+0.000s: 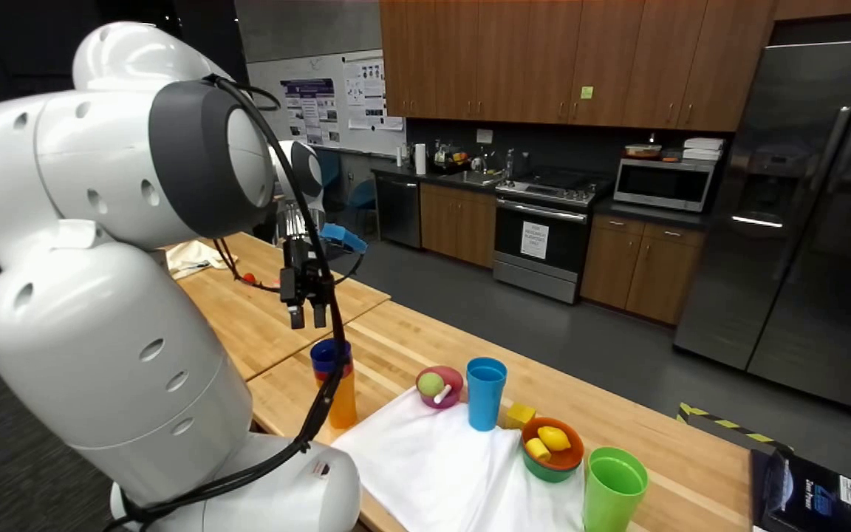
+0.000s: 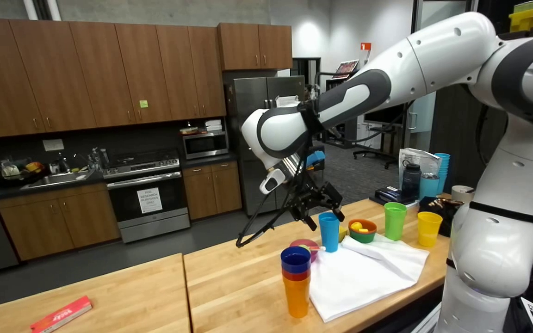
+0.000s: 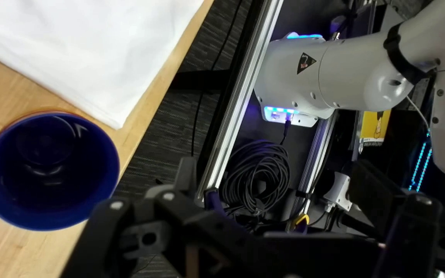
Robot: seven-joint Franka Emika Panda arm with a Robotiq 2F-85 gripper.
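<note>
beside and below fingers, cup stack

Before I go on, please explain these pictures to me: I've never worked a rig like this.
The machine is a white jointed arm with a black two-fingered gripper. Two pictures come from cameras outside the robot; the third from its wrist, so the fingers show in its lower part. On the wooden table are a white cloth, a cup stack with blue on top, a blue cup, a green cup, a yellow cup, a pink bowl and an orange-green bowl holding yellow things. Nothing is held: the gripper hangs open near the cup stack.
</note>
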